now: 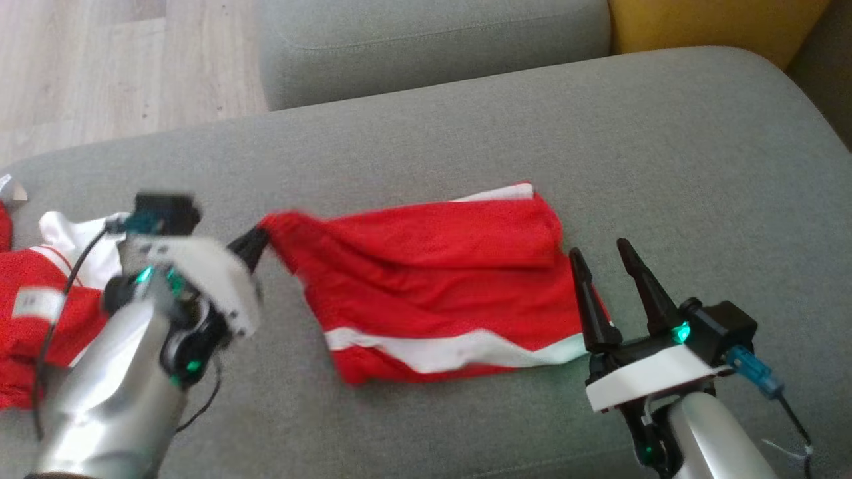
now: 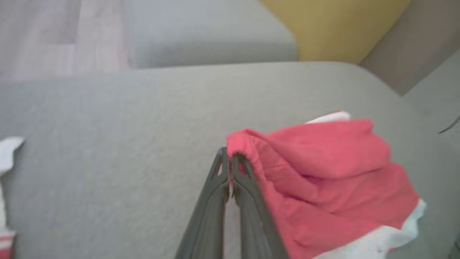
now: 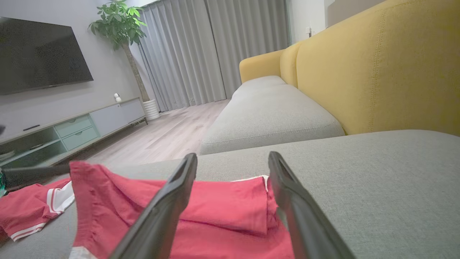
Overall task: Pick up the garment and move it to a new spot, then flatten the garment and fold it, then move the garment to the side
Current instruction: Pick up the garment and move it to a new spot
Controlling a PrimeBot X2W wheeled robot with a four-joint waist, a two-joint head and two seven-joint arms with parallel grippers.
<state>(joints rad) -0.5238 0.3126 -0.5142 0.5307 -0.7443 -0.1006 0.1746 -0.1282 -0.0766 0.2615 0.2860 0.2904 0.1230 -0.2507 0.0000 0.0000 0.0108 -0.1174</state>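
- At the far left of the head view, a second red-and-white garment [image 1: 26, 313] lies crumpled on the grey seat cushion [image 1: 466, 120], partly behind the left arm.
- In the left centre, the left gripper [image 1: 256, 245] has its fingers pressed together on a bunched corner of the red garment [image 1: 439, 279]. The left wrist view shows the cloth pinched at the fingertips.
- The red garment, with its white band along the lower edge, lies spread across the middle of the frame. Its left corner is pulled up towards the left gripper.
- At the lower right, the right gripper [image 1: 598, 248] has its fingers spread wide and holds nothing. One finger overlaps the garment's right edge; contact cannot be told.
- A yellow backrest [image 1: 705, 26] fills the upper right corner.
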